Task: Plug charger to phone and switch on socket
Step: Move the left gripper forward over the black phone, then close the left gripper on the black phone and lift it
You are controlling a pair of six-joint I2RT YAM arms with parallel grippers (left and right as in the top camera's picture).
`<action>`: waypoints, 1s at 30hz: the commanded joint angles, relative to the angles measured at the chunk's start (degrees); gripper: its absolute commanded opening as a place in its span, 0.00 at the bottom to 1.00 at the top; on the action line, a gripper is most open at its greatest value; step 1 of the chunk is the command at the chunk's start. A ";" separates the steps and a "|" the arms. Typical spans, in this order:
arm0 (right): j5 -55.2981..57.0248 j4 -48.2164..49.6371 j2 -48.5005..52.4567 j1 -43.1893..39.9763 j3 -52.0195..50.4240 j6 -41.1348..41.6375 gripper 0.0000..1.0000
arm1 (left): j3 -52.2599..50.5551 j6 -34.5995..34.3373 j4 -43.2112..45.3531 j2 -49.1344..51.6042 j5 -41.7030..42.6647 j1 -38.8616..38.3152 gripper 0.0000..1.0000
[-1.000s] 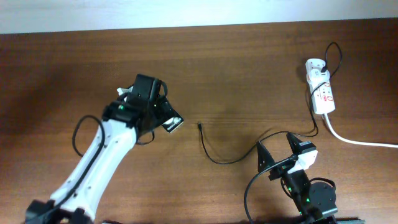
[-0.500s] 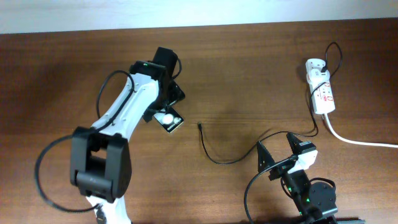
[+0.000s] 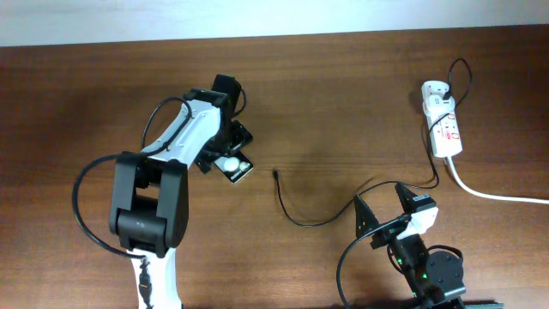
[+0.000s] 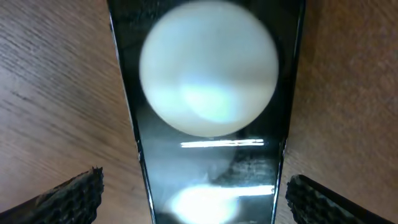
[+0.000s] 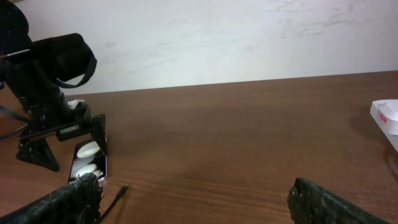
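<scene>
left claw [image 3: 225, 154] straddles the phone [image 3: 238, 167]
claw spread wide, one finger [image 4: 68, 198] either side of the phone on the table [image 3: 343, 86]; charger [image 3: 296, 219] tip just at its 3 o'clock; right claw [image 5: 202, 204] spread, at 4 o'clock; socket [image 3: 443, 129] at 2 o'clock.

A dark brown wooden table [image 3: 343, 94] with streaked grain runs back to a plain white wall [image 5: 217, 37].

**Left arm stretched out, right arm folded**

Our left arm [image 3: 176, 150] reaches up from the lower left of the overhead view. Its left gripper [image 3: 225, 156] points down, fingers [image 4: 69, 198] spread apart. Our right arm [image 3: 425, 268] sits folded at the lower right, and its right gripper [image 3: 382, 210] has its fingers [image 5: 65, 202] parted wide.
</scene>
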 commanded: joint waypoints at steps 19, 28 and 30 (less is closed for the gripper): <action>0.09 -0.28 -0.39 0.31 -0.28 0.44 0.99 | -3.10 0.11 7.54 3.41 -1.25 0.17 0.99; 0.09 -0.28 -0.39 0.31 -0.28 0.44 0.99 | -8.13 0.13 10.03 3.41 -1.51 0.20 0.99; 0.09 -0.28 -0.39 0.31 -0.28 0.44 0.99 | -8.76 0.15 9.97 3.41 -2.64 0.20 1.00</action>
